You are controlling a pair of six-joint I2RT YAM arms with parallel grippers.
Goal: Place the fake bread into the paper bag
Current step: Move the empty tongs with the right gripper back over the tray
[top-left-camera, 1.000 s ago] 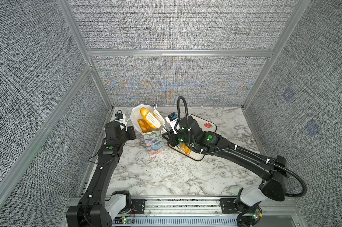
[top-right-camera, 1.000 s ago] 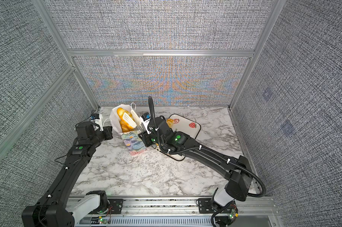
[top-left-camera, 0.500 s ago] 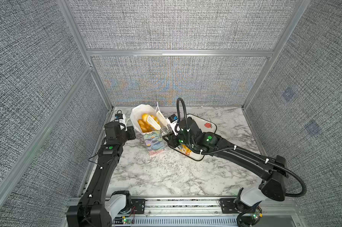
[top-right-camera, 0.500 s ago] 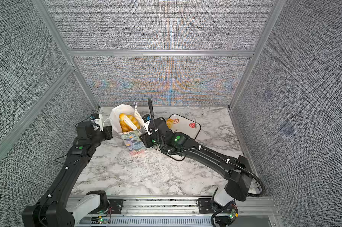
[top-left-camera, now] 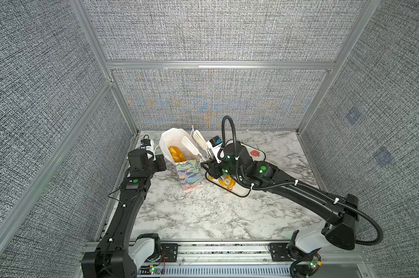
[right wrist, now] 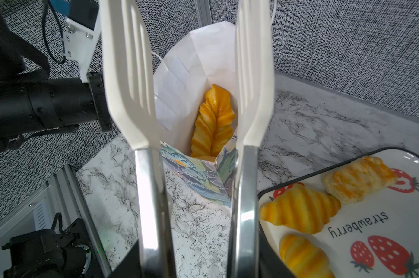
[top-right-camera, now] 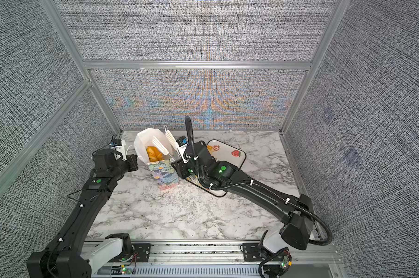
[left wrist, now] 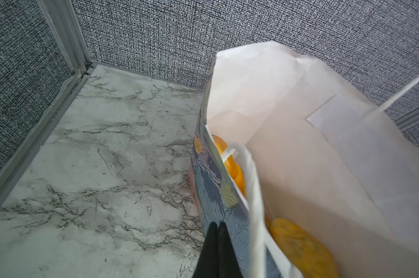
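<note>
1. the bag (top-left-camera: 188, 173) stands up on the table (top-left-camera: 203, 216), just beside the tray (right wrist: 408, 216). its mouth is wide open.
2. some bread (right wrist: 213, 120) is already in the bag, with a ridged piece standing on end at the top. three more pieces (right wrist: 300, 211) lie on the tray, so the job looks partly done.
3. the right gripper (right wrist: 196, 267) squeezes the metal arms of the tongs (right wrist: 126, 84). the white blades are spread apart over the bag's mouth, with nothing between them.
4. the left gripper (left wrist: 215, 238) has its fingers pressed tight together, right next to the bag's painted side. the bag's white cord (left wrist: 251, 192) runs close by, but i cannot tell if the fingers pinch it.
5. the bread looks light and shiny, so it may slip. the best hold is likely across the fat middle, where the ridges give the blades something to catch. the thin ends would likely slide out.
6. the bag is thin paper, soft and easy to tip. a bump from the tongs could knock it over, so the blades should go in from the top - not push on the wall.
</note>
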